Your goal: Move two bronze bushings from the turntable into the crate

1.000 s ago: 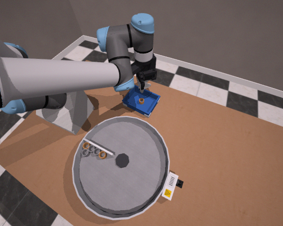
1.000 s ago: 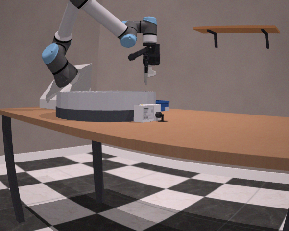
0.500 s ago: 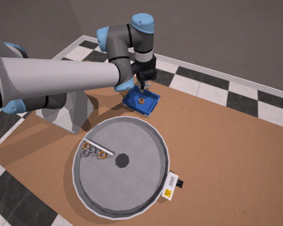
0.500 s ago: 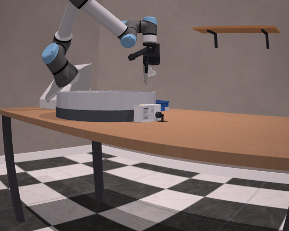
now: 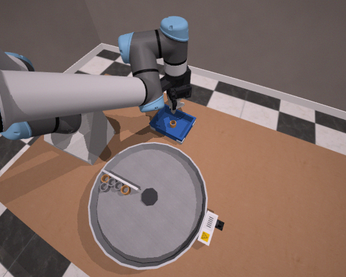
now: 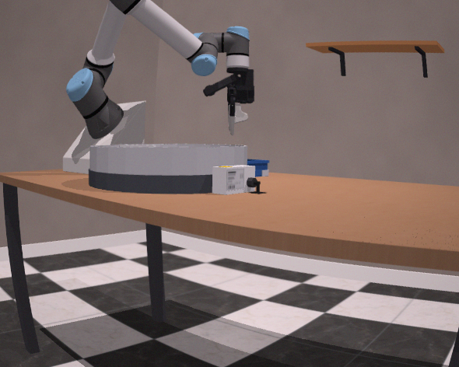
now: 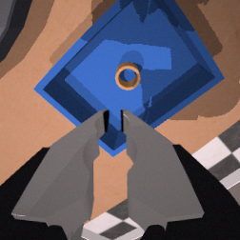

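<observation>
One orange-bronze ring bushing lies in the blue square crate, frame centre. The grey two-jaw gripper hangs above, nearly closed, empty. Next: fetch a second bronze bushing from the round grey turntable, lower left.

- The arm has thick pale grey tubular links between darker grey joint housings.
- Rounded light blue caps close the joints, with thin black rings where sections meet.
- A white band sits under the wrist joint, above a boxy black mount with a black stub projecting sideways.
- The gripper has two broad, faceted grey fingers tapering to narrow dark-edged tips.
- The base is an angular pale grey pedestal.
</observation>
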`<state>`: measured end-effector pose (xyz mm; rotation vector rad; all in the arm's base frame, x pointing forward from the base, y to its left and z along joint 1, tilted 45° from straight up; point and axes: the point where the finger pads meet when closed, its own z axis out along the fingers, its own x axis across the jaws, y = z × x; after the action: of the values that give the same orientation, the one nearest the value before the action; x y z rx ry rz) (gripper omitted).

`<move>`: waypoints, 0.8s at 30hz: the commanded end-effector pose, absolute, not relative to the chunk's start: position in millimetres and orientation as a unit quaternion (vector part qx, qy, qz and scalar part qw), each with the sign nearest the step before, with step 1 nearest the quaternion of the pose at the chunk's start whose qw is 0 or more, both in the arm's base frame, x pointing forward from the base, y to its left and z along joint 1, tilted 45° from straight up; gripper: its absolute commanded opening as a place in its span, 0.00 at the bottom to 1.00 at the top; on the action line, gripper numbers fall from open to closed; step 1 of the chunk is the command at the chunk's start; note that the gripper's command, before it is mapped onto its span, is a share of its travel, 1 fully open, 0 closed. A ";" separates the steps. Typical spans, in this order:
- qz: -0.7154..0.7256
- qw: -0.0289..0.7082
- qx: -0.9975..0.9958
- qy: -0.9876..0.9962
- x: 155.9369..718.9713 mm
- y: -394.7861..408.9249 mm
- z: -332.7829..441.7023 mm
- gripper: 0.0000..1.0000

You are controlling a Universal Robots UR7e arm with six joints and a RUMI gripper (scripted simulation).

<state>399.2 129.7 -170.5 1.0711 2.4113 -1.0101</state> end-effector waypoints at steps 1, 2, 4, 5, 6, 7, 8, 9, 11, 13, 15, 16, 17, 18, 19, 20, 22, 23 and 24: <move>-0.351 0.158 0.375 0.843 400.6 131.2 -169.6 0.06; -0.351 0.159 0.375 0.843 400.6 131.2 -169.6 0.06; -0.351 0.159 0.376 0.843 400.5 130.9 -169.3 0.06; -0.351 0.159 0.377 0.842 400.4 130.6 -169.2 0.06; -0.351 0.159 0.377 0.842 400.3 130.3 -168.9 0.06; -0.351 0.159 0.377 0.842 400.3 130.3 -168.9 0.06; -0.351 0.159 0.377 0.842 400.3 130.3 -168.9 0.06; -0.351 0.159 0.378 0.842 400.1 129.9 -168.6 0.06; -0.351 0.160 0.380 0.841 399.5 128.7 -168.1 0.06; -0.351 0.161 0.383 0.839 399.1 127.4 -167.5 0.06; -0.350 0.162 0.387 0.837 399.1 126.4 -166.5 0.06; -0.350 0.163 0.389 0.836 399.1 125.8 -165.9 0.06; -0.349 0.165 0.392 0.835 399.0 125.2 -165.2 0.06; -0.349 0.166 0.394 0.834 399.0 124.4 -164.5 0.06; -0.348 0.167 0.397 0.832 398.9 123.6 -163.7 0.06; -0.348 0.168 0.401 0.831 398.8 122.8 -162.9 0.06; -0.346 0.171 0.408 0.827 398.6 120.8 -161.0 0.06; -0.345 0.173 0.412 0.825 398.5 119.7 -159.9 0.06; -0.345 0.173 0.412 0.825 398.5 119.7 -159.9 0.06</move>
<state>398.9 124.7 -165.1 1.1254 2.3745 -0.9936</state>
